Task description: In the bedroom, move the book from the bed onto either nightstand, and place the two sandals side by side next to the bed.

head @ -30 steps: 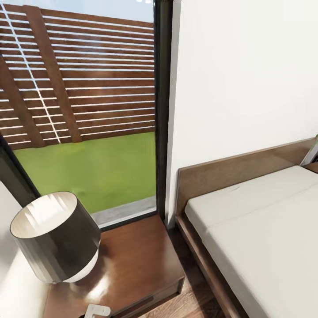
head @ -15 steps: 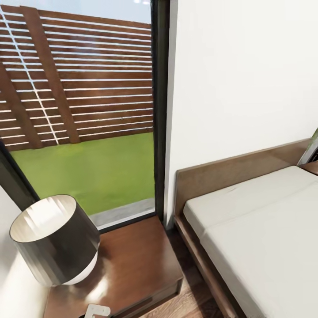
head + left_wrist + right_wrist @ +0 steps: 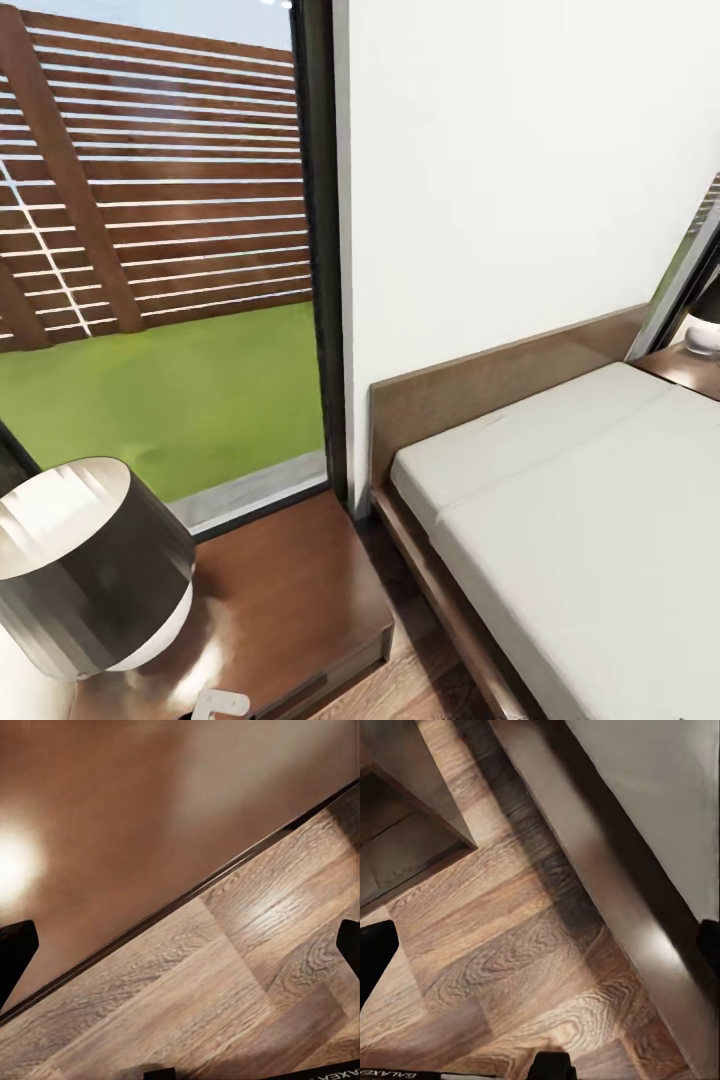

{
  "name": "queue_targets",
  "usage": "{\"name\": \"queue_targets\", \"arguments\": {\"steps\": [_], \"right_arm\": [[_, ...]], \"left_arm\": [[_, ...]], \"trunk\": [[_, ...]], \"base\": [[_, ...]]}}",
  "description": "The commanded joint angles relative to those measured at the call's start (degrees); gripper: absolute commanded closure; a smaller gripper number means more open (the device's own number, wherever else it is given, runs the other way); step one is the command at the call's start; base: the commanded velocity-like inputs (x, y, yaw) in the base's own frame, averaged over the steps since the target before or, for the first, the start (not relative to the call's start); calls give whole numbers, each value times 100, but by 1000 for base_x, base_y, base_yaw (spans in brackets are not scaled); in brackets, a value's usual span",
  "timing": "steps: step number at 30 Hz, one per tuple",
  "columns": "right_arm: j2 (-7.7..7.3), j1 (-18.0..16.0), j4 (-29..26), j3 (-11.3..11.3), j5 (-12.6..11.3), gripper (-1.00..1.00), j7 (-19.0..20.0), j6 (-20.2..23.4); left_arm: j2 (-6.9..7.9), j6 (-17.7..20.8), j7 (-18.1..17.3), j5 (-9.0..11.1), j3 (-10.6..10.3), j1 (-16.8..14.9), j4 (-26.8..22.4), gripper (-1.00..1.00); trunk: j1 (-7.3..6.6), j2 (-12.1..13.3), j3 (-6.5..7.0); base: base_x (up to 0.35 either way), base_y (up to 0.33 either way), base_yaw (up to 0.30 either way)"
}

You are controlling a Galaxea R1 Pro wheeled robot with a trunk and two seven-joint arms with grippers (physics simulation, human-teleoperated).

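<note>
We face bed (image 3: 580, 500) corner, nightstand (image 3: 290, 600) just beside it — lamp (image 3: 85, 565) on top. Book, sandals unseen from here. Left end effector (image 3: 180, 945), right end effector (image 3: 540, 945) both spread wide, empty. We expect book light, thin — pinch at edge.

Our head camera has swung to the right, so the whole scene has slid leftward without any object moving. The window frame (image 3: 318, 250) and the lamp (image 3: 85, 570) on the near nightstand (image 3: 290, 600) now sit further left, the lamp partly cut by the edge. At the far side of the bed (image 3: 580, 520) we now see a second nightstand (image 3: 690, 368), a second lamp (image 3: 704, 325) and another window (image 3: 700, 250).
</note>
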Motion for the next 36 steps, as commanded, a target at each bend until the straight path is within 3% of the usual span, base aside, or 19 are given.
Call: {"name": "queue_targets", "arguments": {"steps": [1,9,12,18,24,26,28,36], "right_arm": [[1,-4,-188,-30,-16,-100,42,-2],[5,-4,-2148,-33,-20,-100,14,128],[5,-4,-3038,-39,-46,-100,16,363],[-47,-4,-3873,-106,-94,-100,21,1117],[-83,-4,-3539,-2006,-91,-100,33,1148],[-83,-4,-3524,-2375,-89,-100,42,1154],[-79,-4,-3520,-2579,-83,-100,46,1162],[-76,-4,-3513,-2650,-82,-100,47,1166]], "left_arm": [[2,-14,-21,-40,49,-3,3,-100],[3,-14,-29,-40,49,-3,4,-100],[3,-14,-29,-40,49,-3,4,-100],[3,-14,-30,-40,49,-3,5,-100],[3,-14,-30,-40,49,-3,3,-100],[3,-14,-30,-40,51,-3,3,-100],[3,-14,-30,-40,51,-3,3,-100],[3,-14,-30,-40,49,-3,2,-100]], "trunk": [[0,-3,-6],[0,-3,-6],[0,-3,-6],[0,-3,-6],[0,-3,-6],[0,-3,-6],[0,-3,-6],[-66,117,48]], "base": [[0,0,-14],[0,0,-3],[0,0,0],[0,0,0],[0,0,0],[0,0,0],[0,0,0],[0,0,0]]}}
